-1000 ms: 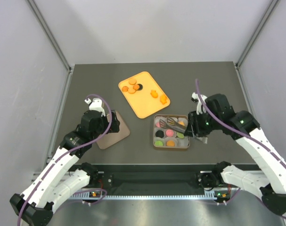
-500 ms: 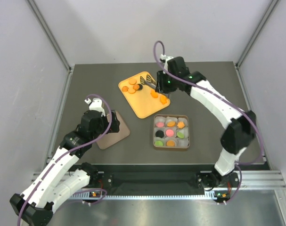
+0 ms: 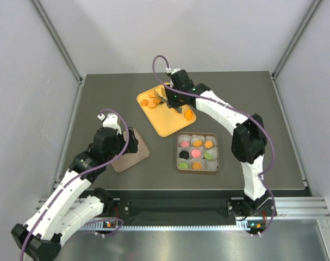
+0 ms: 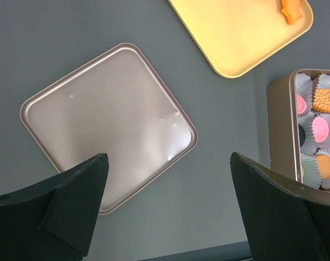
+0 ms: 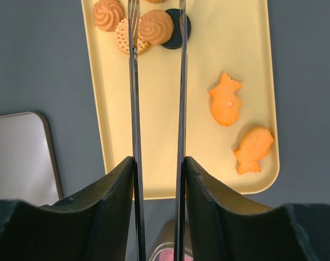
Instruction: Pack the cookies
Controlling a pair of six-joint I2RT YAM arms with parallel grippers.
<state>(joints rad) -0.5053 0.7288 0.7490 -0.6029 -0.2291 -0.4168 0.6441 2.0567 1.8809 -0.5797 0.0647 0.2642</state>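
Several orange cookies [image 5: 156, 26] and a black one [image 5: 180, 32] cluster at the far end of the yellow tray [image 5: 203, 65], with two fish-shaped orange cookies [image 5: 225, 106] further right. My right gripper [image 5: 159, 160] is shut on a pair of thin metal tongs [image 5: 133, 98]. Their arms stand apart over the cluster, with one swirl cookie seen between the tips; contact cannot be judged. The square tin [image 3: 179, 153] holds pink, orange, green and black cookies [image 3: 196, 153] in white cups. My left gripper [image 4: 169, 163] hangs open over the table beside the tin's lid [image 4: 107, 125].
The lid [image 3: 129, 149] lies flat on the dark table, left of the tin. The yellow tray [image 3: 167, 122] sits diagonally behind the tin. Grey walls close in the table at the left, right and back.
My right arm has swung with the tongs from over the tin to the far left end of the yellow tray. The left arm has not moved.
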